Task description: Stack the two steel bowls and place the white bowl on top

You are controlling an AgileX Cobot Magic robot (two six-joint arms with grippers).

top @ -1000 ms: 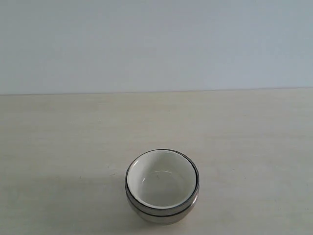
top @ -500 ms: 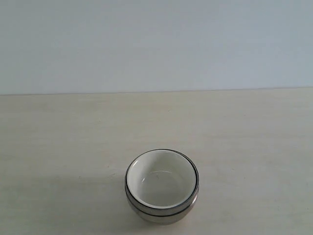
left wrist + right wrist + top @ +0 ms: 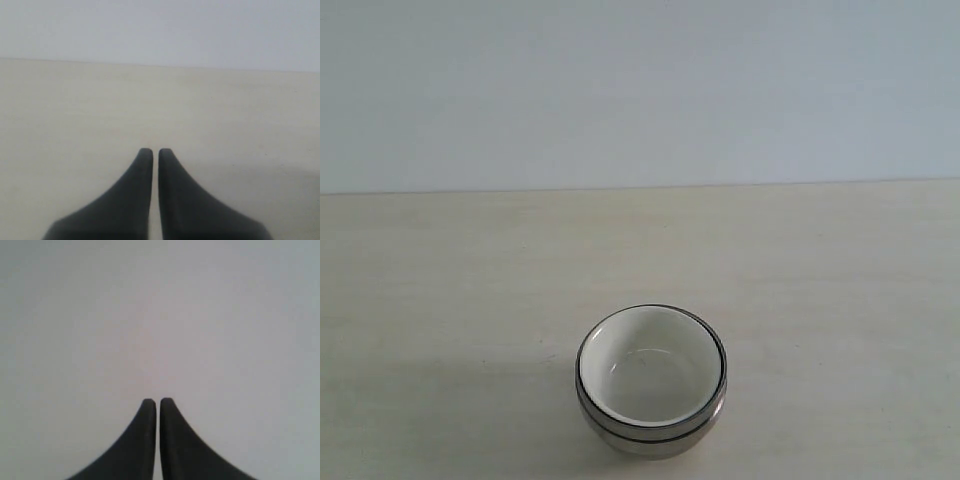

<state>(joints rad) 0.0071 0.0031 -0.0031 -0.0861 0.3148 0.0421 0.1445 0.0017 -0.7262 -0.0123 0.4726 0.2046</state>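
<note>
Left gripper (image 3: 151,150): jaws together, only a hairline slit between the dark fingertips, nothing held. It hangs low over bare pale table (image 3: 75,110). Only a sliver of a bowl shows at the right edge of the left wrist view.

Right gripper (image 3: 157,400): jaws together likewise, empty. It faces only a plain grey-white surface, probably the wall, with no table or bowl in its view.

Neither arm appears in the exterior view, so both are well apart from the work.

Stack: sits on the table near the lower edge of the exterior view, about centre. The white bowl (image 3: 650,375) is nested upright inside the steel bowls (image 3: 655,445), open side up and empty. The metal rim shows as a thin ring all round the white one. On the near side there are two shiny bands with a dark line between them, which I read as the two steel bowls nested one in the other. The lower outside is just inside the frame edge, and no ribbing shows on it. The white rim looks level and roughly concentric, perhaps a shade closer to the left side.

Judgement: the stacking looks finished, and the step in hand is simply to stand clear. To do it well:
- keep both grippers shut and away from the stack
- if an arm must move, take it up and outward, never across the bowls
- no re-seating is needed, since nothing looks tilted
- polished steel is slick, so a light bump could slide the whole stack
</note>
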